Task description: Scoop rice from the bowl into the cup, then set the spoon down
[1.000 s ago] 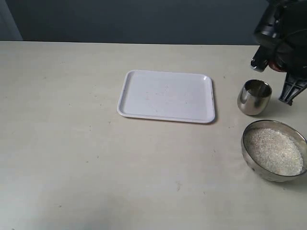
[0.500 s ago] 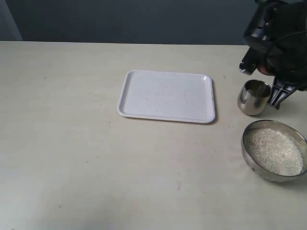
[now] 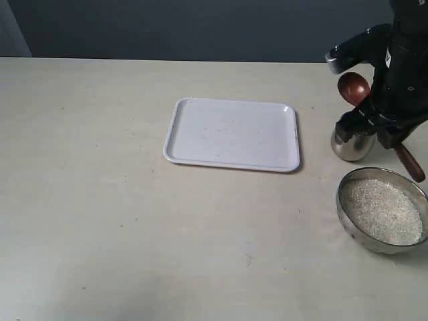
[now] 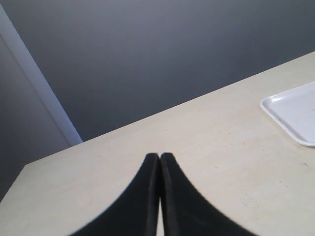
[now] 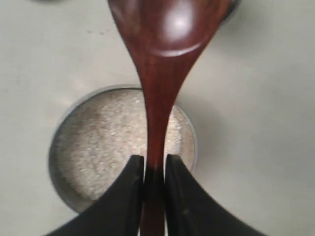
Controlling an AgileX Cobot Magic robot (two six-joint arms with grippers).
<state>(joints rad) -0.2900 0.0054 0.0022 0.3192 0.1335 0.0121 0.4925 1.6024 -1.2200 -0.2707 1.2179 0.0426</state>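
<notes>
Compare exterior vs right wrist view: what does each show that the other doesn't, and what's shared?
Exterior only: the white tray on the table. Right wrist only: the right pincer shut on the handle of the wooden spoon; in the exterior view the arm hides that grip. Both: the wooden spoon and the steel bowl of rice.

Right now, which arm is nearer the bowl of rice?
The right arm: its jaws grip the spoon close above the bowl. The left arm sits far off, beyond the tray.
</notes>
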